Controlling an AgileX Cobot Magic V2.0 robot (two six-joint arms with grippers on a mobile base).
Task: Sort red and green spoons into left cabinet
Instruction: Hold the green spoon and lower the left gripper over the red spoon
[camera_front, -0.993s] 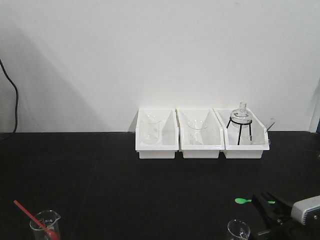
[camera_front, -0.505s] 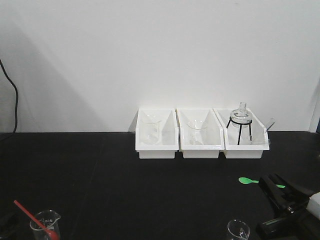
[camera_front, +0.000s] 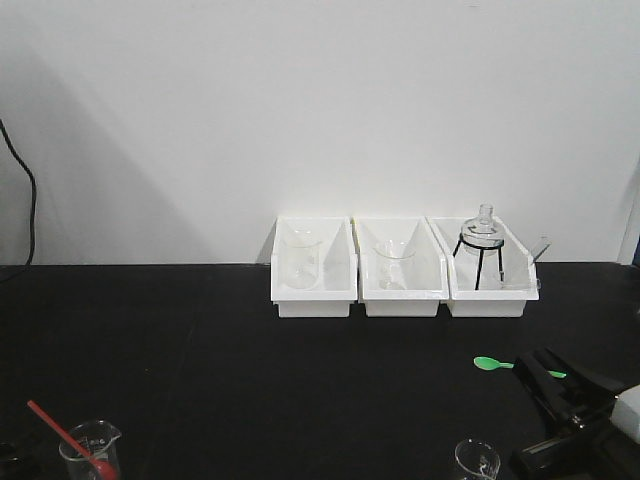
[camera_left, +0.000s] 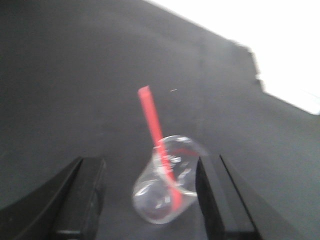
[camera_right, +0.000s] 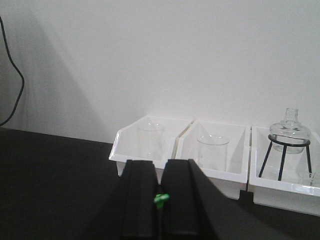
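The right gripper (camera_front: 530, 370) is held up over the near right of the black table (camera_front: 200, 360), and it has the green spoon (camera_front: 488, 363) pinched by the handle. The jaws are closed down to a thin slit, and the wrist view shows just a stub of green between the two black fingers (camera_right: 140, 200). The spoon's little bowl pokes out to the left of the fingertips, lying roughly level over open table, well short of the bins. Nearer than it, at the bottom edge, stands a small beaker (camera_front: 476, 462).

Over on the near left, the red spoon (camera_front: 60, 432) stands bowl-down in the left beaker (camera_front: 92, 455), its handle leaning up and to the left. The left gripper (camera_left: 150, 167) is low to its left with jaws spread wide, gripping nothing. Beaker and spoon show in the gap between the fingers, touched by neither, though that wrist picture is blurred.

Along the far wall sit three white bins (camera_front: 313, 300) in a row. There are bin beakers (camera_front: 300, 258) in the left and middle ones, and a flask (camera_front: 484, 232) on a black tripod (camera_front: 478, 268) in the right one.
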